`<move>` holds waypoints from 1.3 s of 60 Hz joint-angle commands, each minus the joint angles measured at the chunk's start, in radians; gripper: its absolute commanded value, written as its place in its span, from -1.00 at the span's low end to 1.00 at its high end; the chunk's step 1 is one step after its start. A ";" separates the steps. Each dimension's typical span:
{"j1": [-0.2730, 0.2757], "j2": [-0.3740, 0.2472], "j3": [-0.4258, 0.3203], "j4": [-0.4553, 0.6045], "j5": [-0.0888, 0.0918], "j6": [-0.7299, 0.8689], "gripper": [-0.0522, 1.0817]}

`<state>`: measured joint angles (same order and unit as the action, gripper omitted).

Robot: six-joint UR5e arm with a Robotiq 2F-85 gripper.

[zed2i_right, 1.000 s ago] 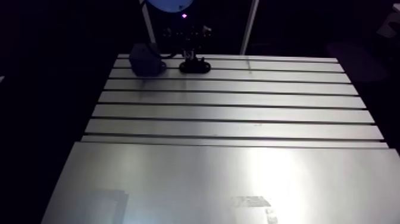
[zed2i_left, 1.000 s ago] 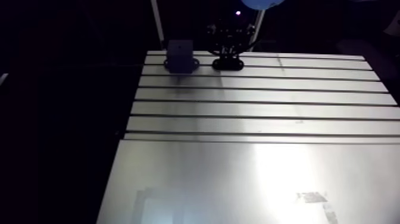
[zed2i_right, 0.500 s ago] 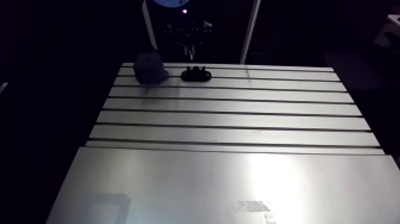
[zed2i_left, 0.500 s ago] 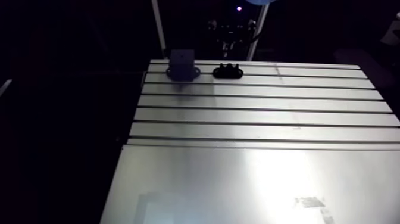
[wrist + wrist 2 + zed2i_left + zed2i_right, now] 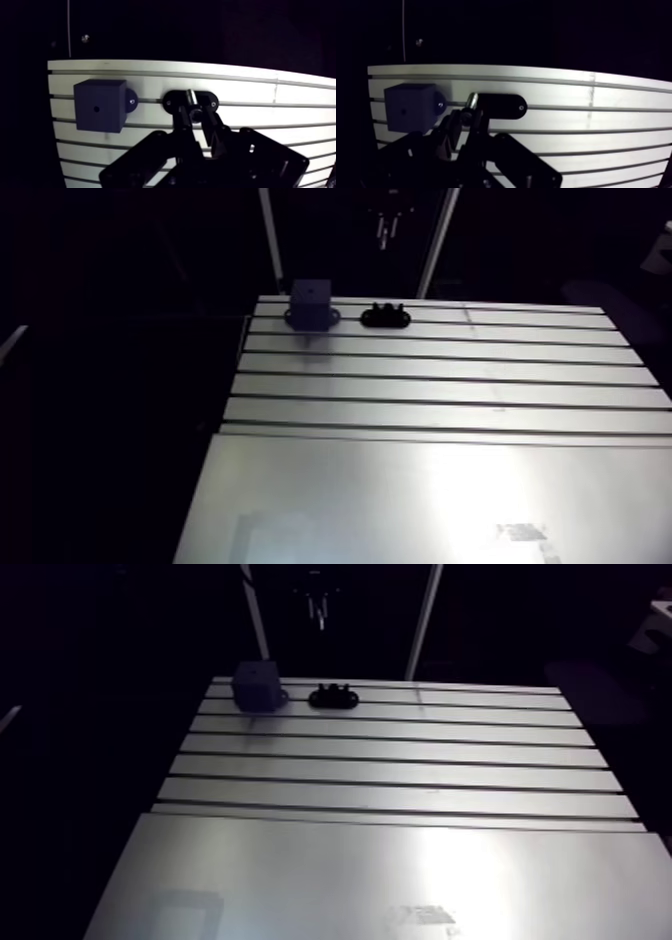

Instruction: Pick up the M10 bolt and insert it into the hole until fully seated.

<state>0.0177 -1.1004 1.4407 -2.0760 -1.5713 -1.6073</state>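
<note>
In the wrist view my gripper is shut on the M10 bolt, a short metal bolt held between the two dark fingertips. It hangs above a black oval holder on the table. Beside the holder stands a blue block with a small round hole in the face turned to me. In the arm view the gripper hangs high over the table's far edge, above the black holder, and the blue block stands to its left.
The slotted aluminium table has long grooves running across it. A smooth metal plate covers the near half. The block and the holder sit close to the table's far edge, with dark drop-offs on the left and behind.
The gripper has risen from the black holder with the bolt in it, and now hangs well above the table. The arm view has shifted with the arm.
</note>
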 commanded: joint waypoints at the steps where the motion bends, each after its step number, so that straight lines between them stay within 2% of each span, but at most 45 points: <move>1: 0.058 0.042 -0.216 0.326 0.004 0.002 0.99; 5: 0.084 0.070 -0.270 0.394 0.006 -0.002 0.99; 21: 0.110 0.104 -0.336 0.488 0.007 -0.007 0.99; 39: 0.122 0.107 -0.331 0.501 0.003 -0.009 0.99; 45: 0.135 0.111 -0.328 0.497 0.008 -0.009 0.99; 50: 0.146 0.139 -0.329 0.491 0.007 -0.002 0.99; 78: 0.174 0.184 -0.336 0.461 0.004 0.001 0.99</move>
<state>0.1841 -0.9313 1.1075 -1.6056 -1.5665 -1.6071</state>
